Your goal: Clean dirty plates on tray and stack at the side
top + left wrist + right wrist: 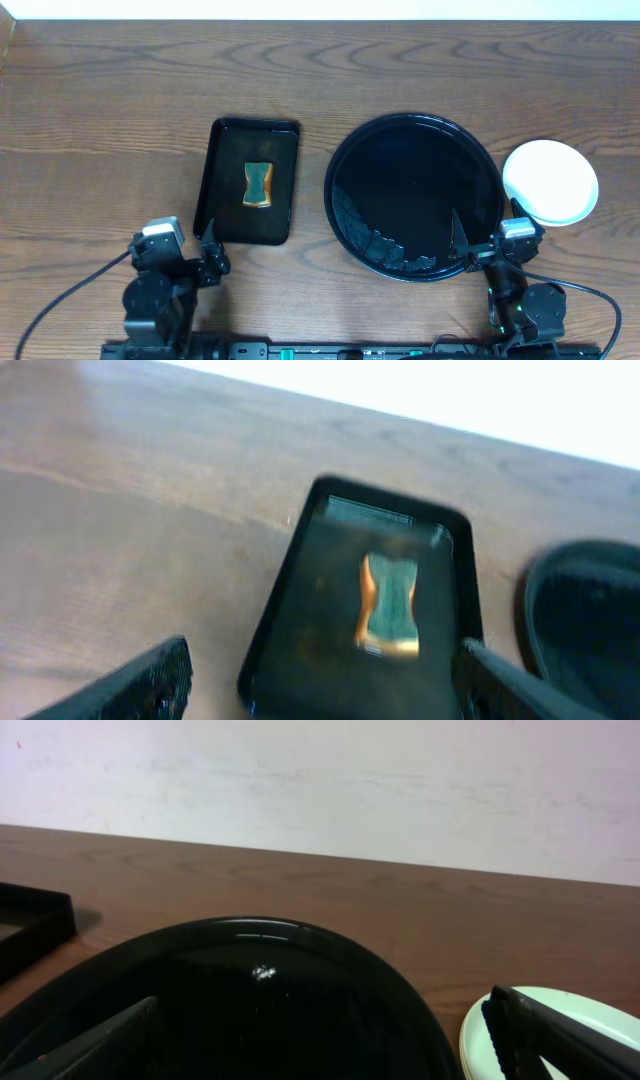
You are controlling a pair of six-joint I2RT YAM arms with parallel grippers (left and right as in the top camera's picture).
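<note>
The large round black tray (413,195) sits right of centre with no plates on it; it also shows in the right wrist view (260,990) and at the right edge of the left wrist view (585,610). A stack of pale plates (550,182) stands on the table just right of the tray and shows in the right wrist view (560,1020); how many plates it holds I cannot tell. My right gripper (505,245) is open and empty at the tray's near right rim (330,1045). My left gripper (190,255) is open and empty near the table's front left (320,690).
A smaller rectangular black tray (248,182) holds a yellow-and-green sponge (257,185) left of the round tray; both show in the left wrist view, tray (300,620) and sponge (390,605). Bare wooden table lies behind and to the left.
</note>
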